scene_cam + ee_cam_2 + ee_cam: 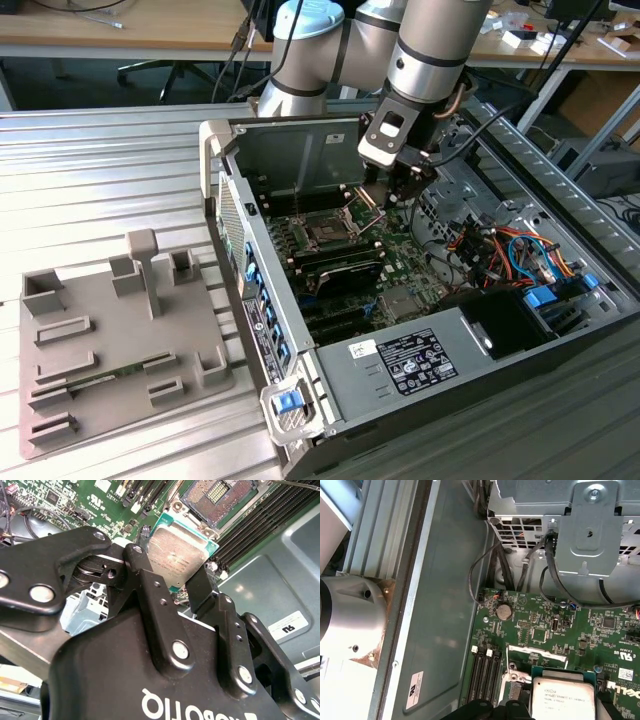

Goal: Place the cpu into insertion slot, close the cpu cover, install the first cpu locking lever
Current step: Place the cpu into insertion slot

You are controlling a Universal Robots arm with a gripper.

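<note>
The pincer point(167, 569) points down, clamping cpu point(182, 555) near insertion slot point(220, 497).

Fine print on cpu point(563, 700) top, wht sticker point(414, 690) on case wall point(445, 605), wht label point(418, 362) on PSU point(350, 410) — wording too small.

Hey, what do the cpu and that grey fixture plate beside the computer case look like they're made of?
cpu: a dull silvery metal lid, going by its soft glare and faint scuffing, on a thin green board edge. Fixture plate: matte grey, probably plastic, judging by its even colour and lack of shine, though painted metal can't be ruled out.
</note>
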